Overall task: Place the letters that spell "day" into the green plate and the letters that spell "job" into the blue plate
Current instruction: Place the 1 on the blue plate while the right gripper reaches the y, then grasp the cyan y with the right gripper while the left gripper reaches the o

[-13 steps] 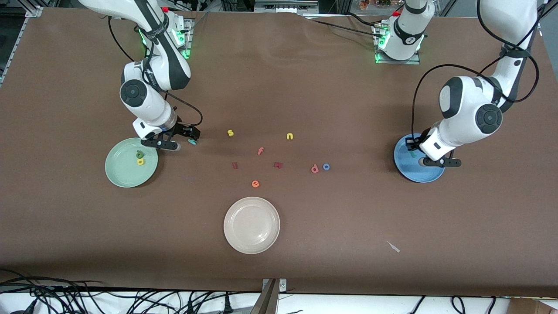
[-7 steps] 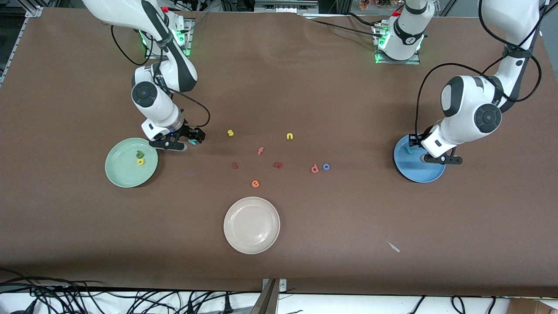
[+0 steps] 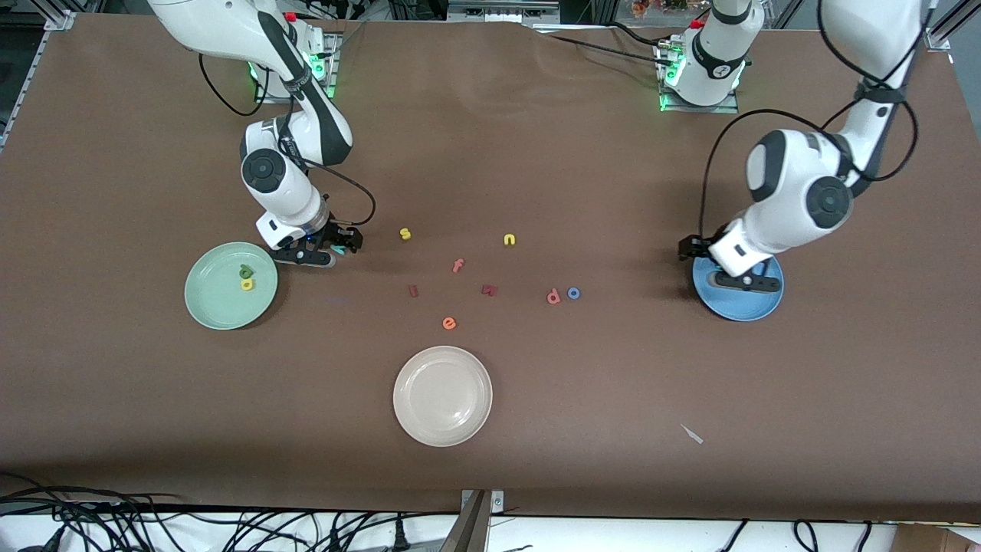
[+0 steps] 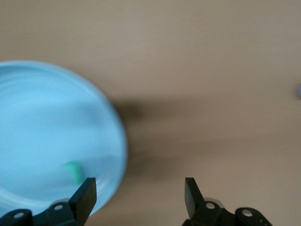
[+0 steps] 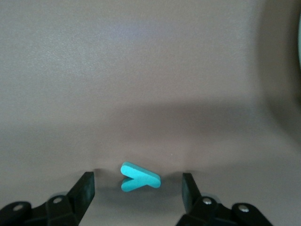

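The right claw (image 5: 136, 190) is hanging open astride the tiny teal foam "y" (image 5: 139, 177) lying on the brown surface (image 3: 536, 153) beside the pale green round plate (image 3: 211, 307). The left claw (image 4: 138, 195) is gaping over the round blue plate (image 4: 47, 122) edge, teal hook-shaped "j" (image 4: 74, 170) inside. Yellow "s" (image 3: 405, 234) is lying nearby.

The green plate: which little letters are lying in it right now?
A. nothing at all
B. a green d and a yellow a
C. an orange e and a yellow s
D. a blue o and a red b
B. In the front view the green plate holds only the green d and the yellow a, lying side by side.
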Motion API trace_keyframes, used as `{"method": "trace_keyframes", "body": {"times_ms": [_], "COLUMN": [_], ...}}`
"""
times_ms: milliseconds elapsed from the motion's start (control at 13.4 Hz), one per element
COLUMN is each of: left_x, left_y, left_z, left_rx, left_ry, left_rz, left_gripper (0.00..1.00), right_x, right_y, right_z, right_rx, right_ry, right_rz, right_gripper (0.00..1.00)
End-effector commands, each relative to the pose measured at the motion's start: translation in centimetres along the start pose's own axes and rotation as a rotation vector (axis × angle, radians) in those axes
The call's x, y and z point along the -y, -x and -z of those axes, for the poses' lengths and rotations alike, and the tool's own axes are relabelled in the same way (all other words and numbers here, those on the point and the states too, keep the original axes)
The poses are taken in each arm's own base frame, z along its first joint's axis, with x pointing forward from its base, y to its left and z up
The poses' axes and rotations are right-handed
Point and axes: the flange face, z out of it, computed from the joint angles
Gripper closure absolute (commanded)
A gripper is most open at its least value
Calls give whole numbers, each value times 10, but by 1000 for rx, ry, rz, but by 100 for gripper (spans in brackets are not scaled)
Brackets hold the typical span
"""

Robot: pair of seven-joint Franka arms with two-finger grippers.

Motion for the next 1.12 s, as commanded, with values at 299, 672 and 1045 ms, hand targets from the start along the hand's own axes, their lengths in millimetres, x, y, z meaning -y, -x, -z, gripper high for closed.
{"method": "trace_keyframes", "body": {"times_ms": [299, 672, 1045], "left_x": [-187, -229, -223], "left_y": [-37, -40, -43], "left_z": [-60, -92, -109], "left_rx": [-42, -89, -123], "left_ry": [25, -22, -77], "left_rz": [-9, -91, -171], "left_gripper": [11, 9, 9], "right_x": [2, 2, 1], "right_y": [3, 2, 0], "right_z": [-1, 0, 1], "right_rx": [-11, -10, -12], "right_ry": [0, 0, -1], "right_rz": [-2, -3, -7], "right_gripper": [35, 46, 53]}}
